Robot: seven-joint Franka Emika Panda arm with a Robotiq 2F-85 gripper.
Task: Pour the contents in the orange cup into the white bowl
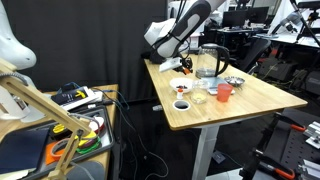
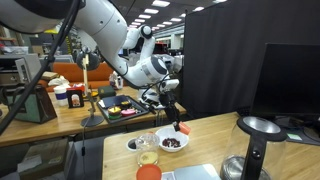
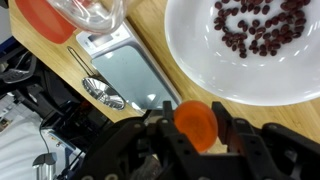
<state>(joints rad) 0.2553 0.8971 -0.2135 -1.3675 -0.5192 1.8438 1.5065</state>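
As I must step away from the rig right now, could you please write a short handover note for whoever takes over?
Gripper: shut on the orange cup, held at the rim of the white bowl.
Bowl: on the table, with dark red pieces lying in it.
Done: cup grasped and at the bowl; the pour looks at least partly made.
Left: I cannot tell whether the cup is empty. Check it, finish pouring if needed, then set the cup down.
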